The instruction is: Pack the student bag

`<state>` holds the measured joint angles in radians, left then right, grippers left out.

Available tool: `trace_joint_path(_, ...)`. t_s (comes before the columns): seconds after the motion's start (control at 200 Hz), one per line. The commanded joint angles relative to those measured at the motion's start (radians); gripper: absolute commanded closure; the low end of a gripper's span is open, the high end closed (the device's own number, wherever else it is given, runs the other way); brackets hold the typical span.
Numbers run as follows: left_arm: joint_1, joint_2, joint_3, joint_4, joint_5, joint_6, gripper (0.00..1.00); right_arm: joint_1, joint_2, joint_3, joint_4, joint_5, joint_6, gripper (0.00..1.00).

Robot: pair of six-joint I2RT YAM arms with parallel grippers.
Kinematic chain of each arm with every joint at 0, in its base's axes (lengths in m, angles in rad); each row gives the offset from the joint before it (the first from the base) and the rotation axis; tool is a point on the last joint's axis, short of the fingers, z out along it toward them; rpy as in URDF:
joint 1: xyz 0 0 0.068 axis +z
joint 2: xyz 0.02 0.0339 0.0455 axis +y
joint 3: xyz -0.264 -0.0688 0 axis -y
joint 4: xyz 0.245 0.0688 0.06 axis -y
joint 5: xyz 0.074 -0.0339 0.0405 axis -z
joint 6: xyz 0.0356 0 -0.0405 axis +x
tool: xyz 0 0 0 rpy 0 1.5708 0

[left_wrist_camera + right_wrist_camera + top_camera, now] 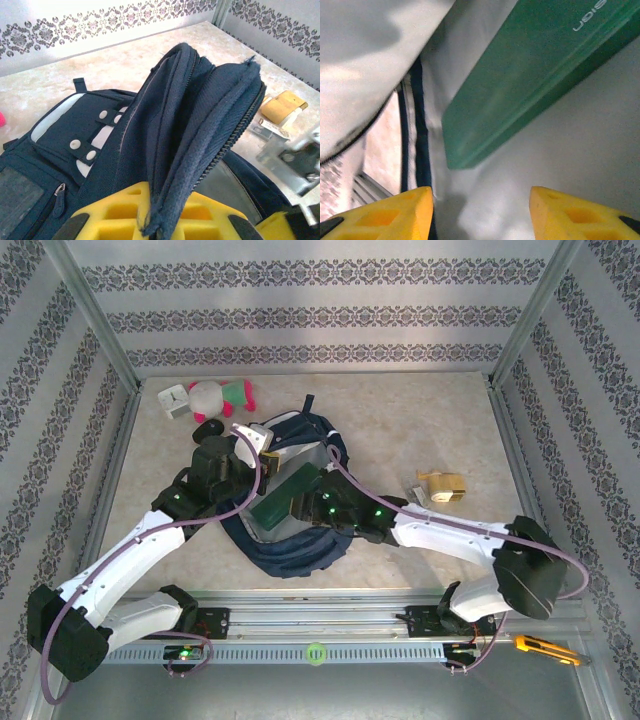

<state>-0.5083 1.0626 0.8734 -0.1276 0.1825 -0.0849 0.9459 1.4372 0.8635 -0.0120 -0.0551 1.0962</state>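
Note:
The student bag point(300, 552), navy blue, lies open in the middle of the table. My left gripper point(258, 438) is shut on the bag's upper flap edge point(200, 110) and holds it raised; the navy fabric is pinched between the yellow fingers point(115, 210). My right gripper point(297, 504) reaches into the bag's mouth. In the right wrist view its jaws point(480, 215) stand open with nothing between them, just short of a dark green flat box point(535, 75) that lies on the bag's grey lining point(580, 150). From above, the green box point(283, 492) is seen inside the opening.
A pink, white and green plush toy point(222, 395) and a white cube point(173, 400) sit at the back left. A gold-coloured item point(442, 487) lies right of the bag. A yellow utility knife point(545, 648) rests by the front rail. Patterned walls enclose the table.

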Motion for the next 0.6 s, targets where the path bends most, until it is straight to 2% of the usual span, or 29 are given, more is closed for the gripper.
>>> trace_joint_path(0.0,0.007,-0.035,0.019,0.2,0.051,-0.033,1.0,0.014,0.053,0.004,0.161,0.076,0.271,0.44)
trace_joint_path(0.085,0.008,-0.031,0.038,0.213,0.087,-0.036,1.0,0.014,0.097,-0.003,0.145,0.115,0.373,0.34)
trace_joint_path(0.19,0.008,-0.029,0.055,0.223,0.106,-0.035,1.0,0.017,0.151,-0.004,0.166,0.121,0.449,0.35)
trace_joint_path(0.395,0.008,-0.029,0.067,0.228,0.126,-0.021,1.0,0.021,0.251,0.05,0.256,0.131,0.488,0.58)
trace_joint_path(0.595,0.007,-0.024,0.066,0.234,0.169,-0.036,1.0,0.013,0.374,0.162,0.302,0.164,0.495,0.68)
